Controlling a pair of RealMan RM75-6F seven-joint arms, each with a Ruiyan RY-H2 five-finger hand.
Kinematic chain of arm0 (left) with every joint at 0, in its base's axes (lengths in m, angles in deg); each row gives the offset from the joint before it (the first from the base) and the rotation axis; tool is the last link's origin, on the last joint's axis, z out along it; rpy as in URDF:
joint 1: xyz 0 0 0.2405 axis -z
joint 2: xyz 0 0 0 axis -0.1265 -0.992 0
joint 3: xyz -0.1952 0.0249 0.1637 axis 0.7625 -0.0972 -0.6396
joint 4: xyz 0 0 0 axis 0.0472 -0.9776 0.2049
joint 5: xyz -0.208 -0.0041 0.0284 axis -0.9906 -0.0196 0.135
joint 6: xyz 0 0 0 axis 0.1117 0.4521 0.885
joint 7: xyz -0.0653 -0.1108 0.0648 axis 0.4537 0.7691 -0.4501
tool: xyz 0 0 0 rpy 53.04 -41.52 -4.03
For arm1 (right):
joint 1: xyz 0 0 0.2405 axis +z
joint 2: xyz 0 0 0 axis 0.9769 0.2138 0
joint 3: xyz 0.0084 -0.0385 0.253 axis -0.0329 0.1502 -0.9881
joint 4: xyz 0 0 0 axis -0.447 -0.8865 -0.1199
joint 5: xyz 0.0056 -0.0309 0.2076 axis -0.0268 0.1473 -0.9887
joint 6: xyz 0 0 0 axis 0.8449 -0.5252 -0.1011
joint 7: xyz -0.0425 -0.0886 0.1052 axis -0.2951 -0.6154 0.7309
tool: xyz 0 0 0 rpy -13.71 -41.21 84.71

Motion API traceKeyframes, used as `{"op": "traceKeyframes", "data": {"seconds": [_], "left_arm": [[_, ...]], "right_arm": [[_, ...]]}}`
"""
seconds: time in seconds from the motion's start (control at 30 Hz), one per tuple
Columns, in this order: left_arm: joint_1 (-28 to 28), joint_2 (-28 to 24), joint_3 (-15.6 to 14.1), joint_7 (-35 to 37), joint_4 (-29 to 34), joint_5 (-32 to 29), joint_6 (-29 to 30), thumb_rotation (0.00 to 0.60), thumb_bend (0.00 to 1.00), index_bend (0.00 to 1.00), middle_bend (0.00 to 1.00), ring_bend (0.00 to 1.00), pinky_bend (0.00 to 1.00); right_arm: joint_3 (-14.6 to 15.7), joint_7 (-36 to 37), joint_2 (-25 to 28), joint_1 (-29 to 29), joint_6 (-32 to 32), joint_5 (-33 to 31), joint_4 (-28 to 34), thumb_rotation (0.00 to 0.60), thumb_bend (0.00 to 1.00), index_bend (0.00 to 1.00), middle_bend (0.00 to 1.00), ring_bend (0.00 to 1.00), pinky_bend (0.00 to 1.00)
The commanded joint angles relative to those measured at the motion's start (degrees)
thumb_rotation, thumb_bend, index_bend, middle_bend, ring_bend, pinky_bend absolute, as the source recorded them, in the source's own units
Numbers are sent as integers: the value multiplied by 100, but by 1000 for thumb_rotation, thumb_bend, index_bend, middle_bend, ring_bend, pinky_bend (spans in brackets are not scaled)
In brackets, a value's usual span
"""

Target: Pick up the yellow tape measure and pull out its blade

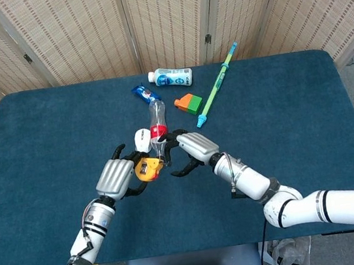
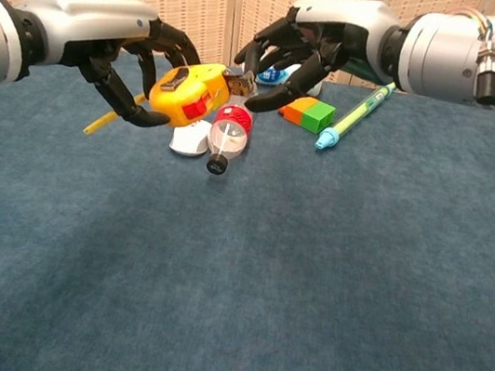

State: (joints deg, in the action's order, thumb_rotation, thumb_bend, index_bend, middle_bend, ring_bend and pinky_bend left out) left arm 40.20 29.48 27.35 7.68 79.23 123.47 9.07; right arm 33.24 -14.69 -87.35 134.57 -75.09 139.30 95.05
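Observation:
My left hand (image 1: 116, 177) (image 2: 119, 43) grips the yellow tape measure (image 1: 147, 169) (image 2: 186, 96), which has a red button, and holds it above the blue table. A thin yellow strap (image 2: 99, 123) hangs from its left side. My right hand (image 1: 189, 150) (image 2: 299, 38) is just to the right of the case. Its thumb and a finger pinch the blade tip (image 2: 237, 78) at the case's mouth, and the other fingers are spread. Only a very short piece of blade shows between case and fingers.
Under the hands lie a clear bottle with a red label (image 1: 156, 119) (image 2: 228, 131) and a white object (image 1: 141, 139) (image 2: 188, 141). Behind them are an orange and green block (image 1: 189, 103) (image 2: 306, 113), a green pen (image 1: 217, 86) (image 2: 358, 114), a white bottle (image 1: 170, 77) and a blue packet (image 1: 145, 94).

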Motion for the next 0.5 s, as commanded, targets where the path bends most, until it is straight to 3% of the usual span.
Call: {"op": "traceKeyframes", "data": {"seconds": [0.03, 0.5], "left_arm": [[-4, -5, -7, 5, 8, 11, 6, 600, 372, 525, 547, 431, 90], [-14, 23, -63, 27, -10, 70, 10, 600, 376, 525, 547, 430, 88]], "right_arm": [[-3, 2, -17, 5, -10, -4, -9, 600, 245, 547, 209, 175, 74], [-30, 23, -122, 11, -79, -18, -104, 600, 246, 583, 234, 192, 74]]}}
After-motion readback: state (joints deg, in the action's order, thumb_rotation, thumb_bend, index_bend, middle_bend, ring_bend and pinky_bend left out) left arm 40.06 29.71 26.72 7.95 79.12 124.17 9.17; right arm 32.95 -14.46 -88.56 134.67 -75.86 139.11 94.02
